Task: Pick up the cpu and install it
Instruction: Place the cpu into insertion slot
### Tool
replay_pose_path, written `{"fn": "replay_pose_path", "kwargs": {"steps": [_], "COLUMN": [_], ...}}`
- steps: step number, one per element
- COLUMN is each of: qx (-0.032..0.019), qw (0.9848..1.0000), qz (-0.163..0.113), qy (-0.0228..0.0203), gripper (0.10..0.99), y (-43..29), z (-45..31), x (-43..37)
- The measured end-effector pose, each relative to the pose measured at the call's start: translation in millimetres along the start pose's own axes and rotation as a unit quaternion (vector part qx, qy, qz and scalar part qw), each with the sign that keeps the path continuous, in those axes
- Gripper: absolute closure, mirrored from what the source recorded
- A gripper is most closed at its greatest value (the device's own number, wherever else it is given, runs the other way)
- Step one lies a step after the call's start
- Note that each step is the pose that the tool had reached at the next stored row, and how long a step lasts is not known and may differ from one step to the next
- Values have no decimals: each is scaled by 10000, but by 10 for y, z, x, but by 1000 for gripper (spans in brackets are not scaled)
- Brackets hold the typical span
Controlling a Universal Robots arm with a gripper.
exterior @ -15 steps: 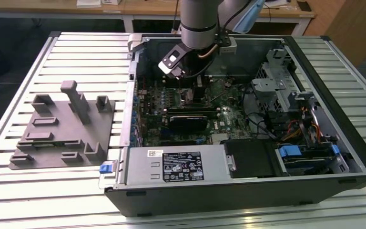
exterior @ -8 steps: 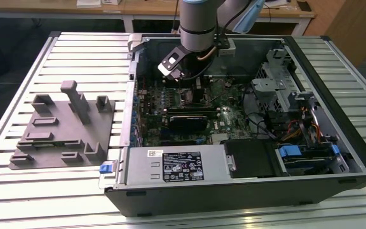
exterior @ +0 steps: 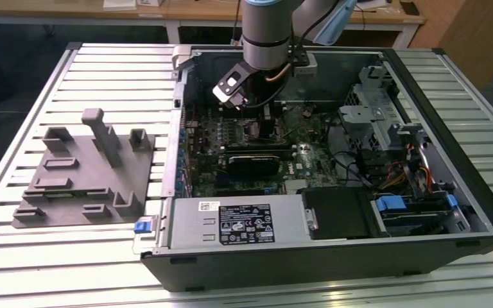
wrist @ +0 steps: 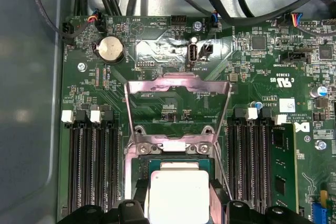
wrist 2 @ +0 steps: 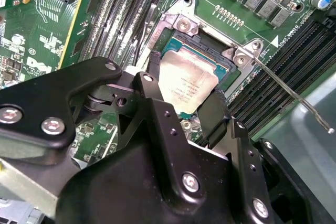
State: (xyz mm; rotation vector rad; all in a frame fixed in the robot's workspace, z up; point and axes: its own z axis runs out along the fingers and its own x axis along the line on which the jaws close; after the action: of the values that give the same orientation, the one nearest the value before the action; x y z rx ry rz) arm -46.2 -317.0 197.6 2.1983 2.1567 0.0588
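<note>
1. Well to the exterior view's left of the socket (wrist 2: 202,50), outside the computer case (exterior: 315,269), the grey fixture plate (exterior: 79,176) lies on the slatted bench (exterior: 24,115). It plays no part at this moment.
2. Dark memory slots (wrist: 89,166) run just beside the socket on both flanks, so there is little room for sideways drift.
3. Straight above the socket the arm (exterior: 268,32) reaches down into the case, and the pincer (wrist 2: 184,100) hangs right over it. Its fingers (wrist 2: 152,103) press on two opposite edges of the cpu (wrist 2: 188,82), pinching it.
4. The cpu lies within the socket's outline, silvery top up. I cannot tell whether it is just above the seat or resting in it.
5. In my judgement this is the placing step, nearly finished. To do it well:
   - Keep the chip flat and square to the socket's rim.
   - Match its marked corner to the white triangle (wrist 2: 274,40) near the socket's corner.
   - Let it settle under its own weight, with no push and no sliding, since the contacts beneath probably bend easily.
6. The load plate (wrist: 178,86) stands swung back from the socket and the thin lever (wrist 2: 294,96) juts out beside it. Both are apart from the fingers and should be kept so.
7. To the exterior view's right of the socket stands the drive cage (exterior: 384,109).
</note>
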Motion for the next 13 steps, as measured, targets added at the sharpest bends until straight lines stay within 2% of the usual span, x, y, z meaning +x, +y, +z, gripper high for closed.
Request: {"fn": "replay_pose_path", "kwargs": {"steps": [13], "qx": [0], "qw": [10000], "qz": [2], "qy": [13], "gripper": [549], "y": [-4], "z": [23], "x": [19]}}
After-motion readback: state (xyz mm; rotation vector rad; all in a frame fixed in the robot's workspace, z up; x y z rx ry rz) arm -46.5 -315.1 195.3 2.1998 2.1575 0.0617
